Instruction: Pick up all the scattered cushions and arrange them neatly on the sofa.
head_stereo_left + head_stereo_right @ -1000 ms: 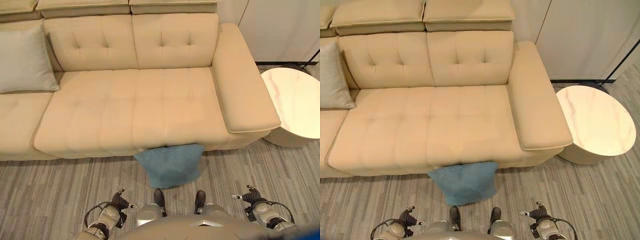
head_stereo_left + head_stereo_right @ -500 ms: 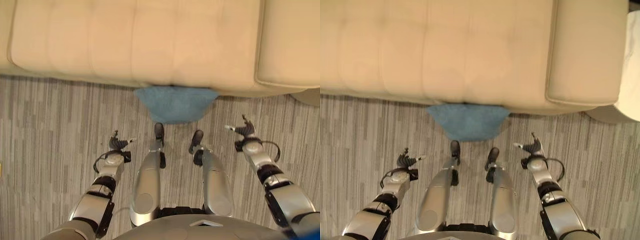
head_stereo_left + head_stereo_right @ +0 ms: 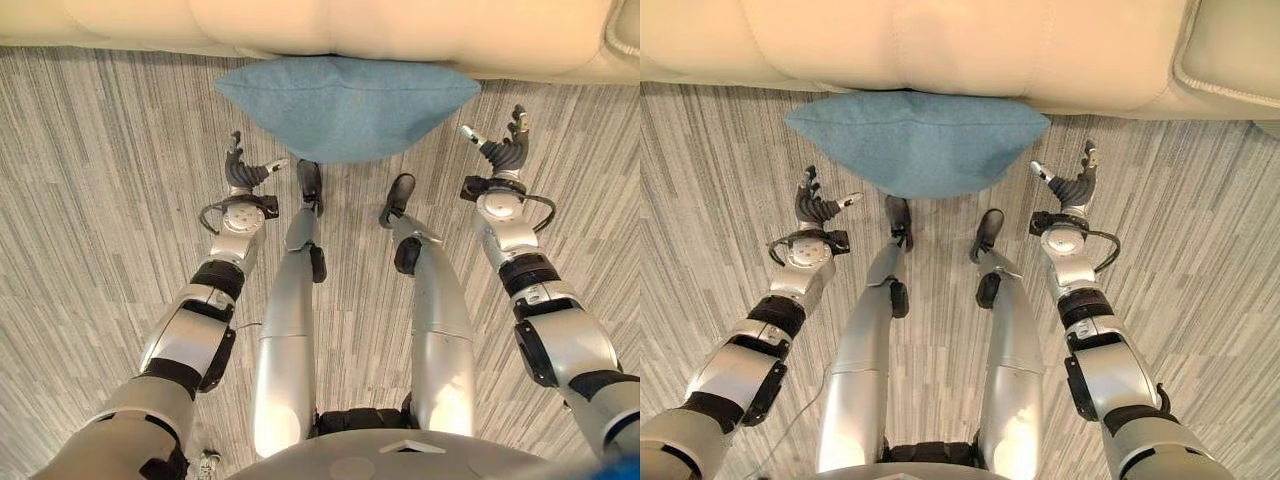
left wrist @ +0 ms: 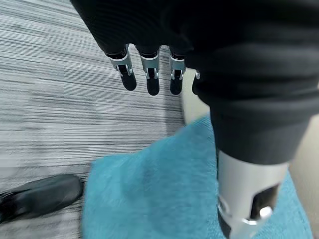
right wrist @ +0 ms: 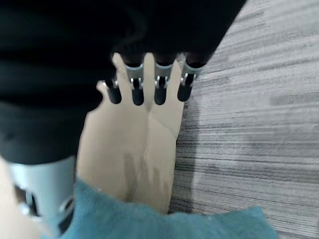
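Note:
A blue cushion (image 3: 345, 105) lies on the floor, its far edge tucked against the front of the beige sofa (image 3: 330, 25). My left hand (image 3: 243, 170) hovers open just off the cushion's left corner, thumb pointing toward it. On the other side my right hand (image 3: 505, 150) is open too, a little clear of the right corner. Neither hand touches the cushion. The left wrist view has the blue cushion (image 4: 149, 194) below the straight fingers (image 4: 151, 82). In the right wrist view the cushion (image 5: 149, 221) lies against the sofa base (image 5: 134, 149).
Grey striped floor (image 3: 90, 200) stretches to both sides of the cushion. The sofa's right armrest (image 3: 1230, 50) juts out at the upper right.
The camera has tilted down, so the sofa seat has slid out of the top. Both arms have reached forward, bringing the hands beside the cushion's two corners.

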